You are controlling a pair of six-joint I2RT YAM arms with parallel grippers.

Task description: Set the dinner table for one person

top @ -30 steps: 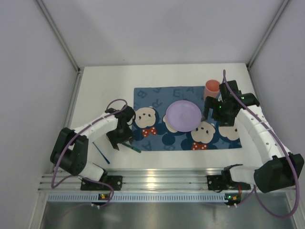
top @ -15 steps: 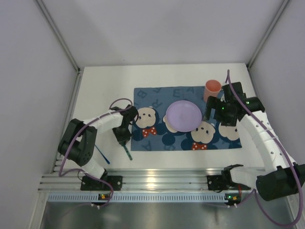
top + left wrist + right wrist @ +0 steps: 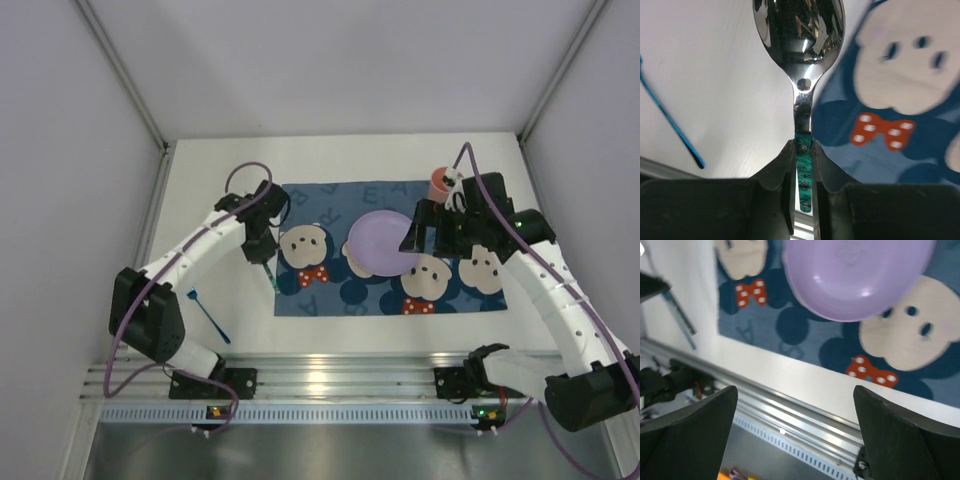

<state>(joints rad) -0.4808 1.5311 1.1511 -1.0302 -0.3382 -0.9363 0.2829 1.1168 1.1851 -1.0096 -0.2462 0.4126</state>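
Note:
My left gripper (image 3: 263,248) (image 3: 802,151) is shut on the green handle of a steel spoon (image 3: 273,279) (image 3: 800,30). The spoon hangs over the left edge of the blue mouse-print placemat (image 3: 330,297) (image 3: 920,165) on the white dinner table (image 3: 215,180) (image 3: 715,75). A purple plate (image 3: 380,245) (image 3: 855,275) sits mid-mat. My right gripper (image 3: 432,234) (image 3: 797,425) hovers open above the plate's right side, holding nothing. A pink cup (image 3: 440,183) stands behind it, partly hidden by the arm.
A thin blue utensil (image 3: 206,311) (image 3: 670,122) lies on the table left of the mat. An aluminium rail (image 3: 320,382) (image 3: 790,412) runs along the near edge. Grey enclosure walls stand on the left, right and back.
My left gripper has closed on the spoon, lifted it off the table and carried it away from the near edge along the mat's left side. The right gripper has shifted left over the plate.

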